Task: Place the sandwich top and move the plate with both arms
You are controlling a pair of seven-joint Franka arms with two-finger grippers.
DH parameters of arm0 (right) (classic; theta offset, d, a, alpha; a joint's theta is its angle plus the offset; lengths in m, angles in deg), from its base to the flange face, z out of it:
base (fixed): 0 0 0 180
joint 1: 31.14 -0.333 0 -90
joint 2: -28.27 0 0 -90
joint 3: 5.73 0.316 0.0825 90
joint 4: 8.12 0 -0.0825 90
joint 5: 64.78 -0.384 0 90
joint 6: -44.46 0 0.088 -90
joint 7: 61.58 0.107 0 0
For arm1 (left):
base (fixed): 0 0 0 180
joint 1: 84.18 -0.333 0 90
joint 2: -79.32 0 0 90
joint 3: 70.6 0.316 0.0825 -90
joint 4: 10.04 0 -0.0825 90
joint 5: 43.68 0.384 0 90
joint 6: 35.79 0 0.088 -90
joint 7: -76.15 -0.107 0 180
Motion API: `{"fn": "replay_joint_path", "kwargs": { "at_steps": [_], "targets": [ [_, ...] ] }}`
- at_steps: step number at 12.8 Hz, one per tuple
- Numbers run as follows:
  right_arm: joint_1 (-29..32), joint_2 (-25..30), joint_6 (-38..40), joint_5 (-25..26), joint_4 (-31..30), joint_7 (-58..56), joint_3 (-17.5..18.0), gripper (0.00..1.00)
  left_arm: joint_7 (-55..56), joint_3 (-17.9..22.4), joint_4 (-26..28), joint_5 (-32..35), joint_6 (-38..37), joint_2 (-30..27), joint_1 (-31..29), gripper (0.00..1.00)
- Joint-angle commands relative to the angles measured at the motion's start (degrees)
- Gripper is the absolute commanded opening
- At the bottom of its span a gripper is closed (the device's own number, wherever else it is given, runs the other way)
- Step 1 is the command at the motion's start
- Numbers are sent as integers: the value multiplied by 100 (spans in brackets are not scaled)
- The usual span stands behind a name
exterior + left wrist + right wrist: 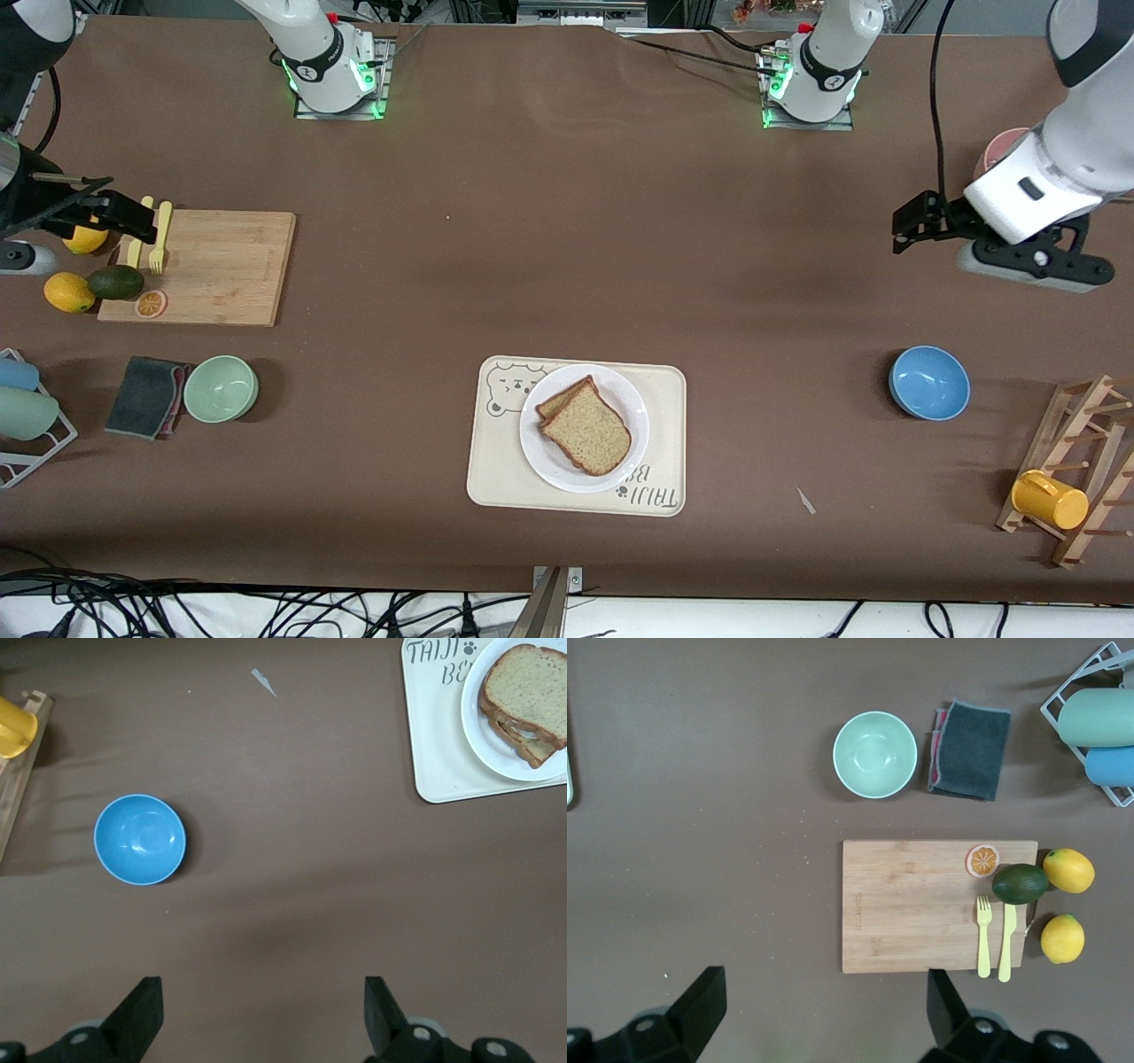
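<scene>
The sandwich top [587,428], a speckled light-brown slice, lies on another slice on the white plate [631,403]. The plate sits on the cream bear tray [496,478], near the front camera at mid-table. The left wrist view shows the slice [532,678], the plate [496,753] and the tray [434,744] too. My left gripper [912,221] is open and empty over bare table at the left arm's end, also shown in its wrist view [263,1001]. My right gripper [133,217] is open and empty over the cutting board's edge, also shown in its wrist view [824,992].
A blue bowl [928,382] and a wooden rack with a yellow mug [1050,499] stand at the left arm's end. A cutting board [213,266] with cutlery, fruit beside it, a green bowl [221,387] and a dark cloth [146,396] lie at the right arm's end.
</scene>
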Motion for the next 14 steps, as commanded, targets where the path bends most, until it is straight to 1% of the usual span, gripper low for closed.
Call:
{"fn": "replay_joint_path", "kwargs": {
  "at_steps": [1,3,5,6,10,14],
  "targets": [
    [70,-73,39,-23,179,-363,-25,100,-19,56,391,53,179,-320,89,100],
    [70,-64,48,-41,179,-653,-209,100,-37,56,391,53,144,-311,62,100],
    [70,-64,74,-172,179,-996,-359,100,-37,48,391,53,143,-311,62,100],
    [70,-55,74,-242,179,-989,-368,100,-37,48,391,53,109,-311,54,100],
    [53,-46,83,-252,179,-892,-351,100,-28,48,382,62,47,-320,53,100],
    [44,-46,48,-278,179,-567,-333,100,-46,39,382,53,-93,-328,-17,100]
  ]
}}
